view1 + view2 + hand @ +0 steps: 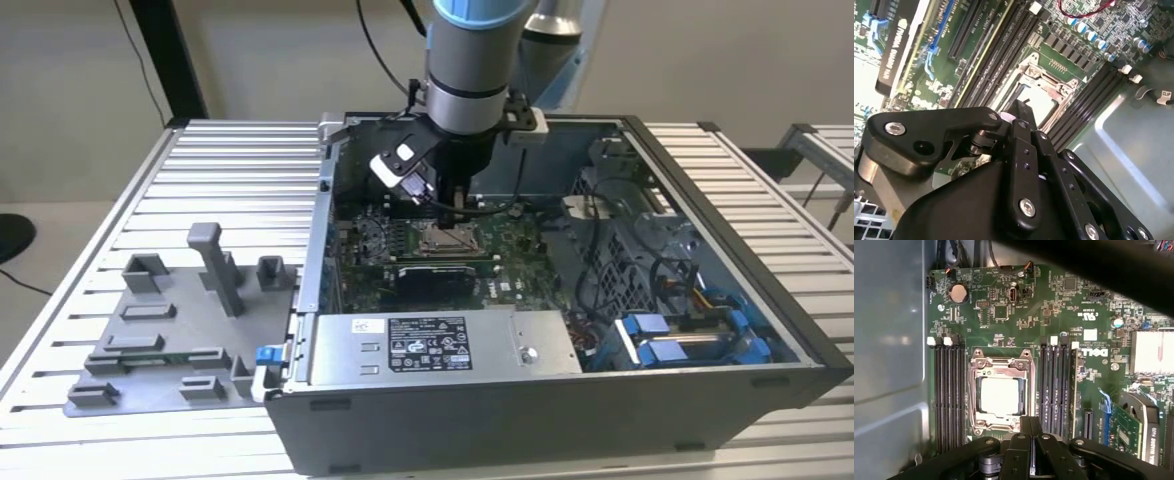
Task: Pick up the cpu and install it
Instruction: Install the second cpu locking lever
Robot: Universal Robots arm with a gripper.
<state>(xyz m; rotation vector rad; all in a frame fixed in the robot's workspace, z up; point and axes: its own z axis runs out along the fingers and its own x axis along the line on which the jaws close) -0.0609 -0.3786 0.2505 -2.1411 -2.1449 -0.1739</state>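
Observation:
The cpu (pixel 999 396) is a silvery-white square lying flat inside the metal-framed socket (pixel 974 390) on the green motherboard (pixel 1019 315); the socket's frame stands open around it. My gripper (pixel 1031 424) hangs just above the board beside the socket, its black fingers (pixel 1025 426) pressed together with nothing between them. In the second wrist view the gripper (pixel 1021 107) points down at the edge of the cpu (pixel 1041 102). In the exterior view the gripper (pixel 454 205) is inside the open computer case (pixel 561 400), directly over the socket (pixel 445 238).
Black memory slots (pixel 949 395) flank the socket on both sides. A power supply (pixel 441 345) fills the case's near side and blue plastic brackets (pixel 694 335) lie at the exterior view's right. A grey plastic tray with posts (pixel 174 330) sits on the slatted table (pixel 240 160).

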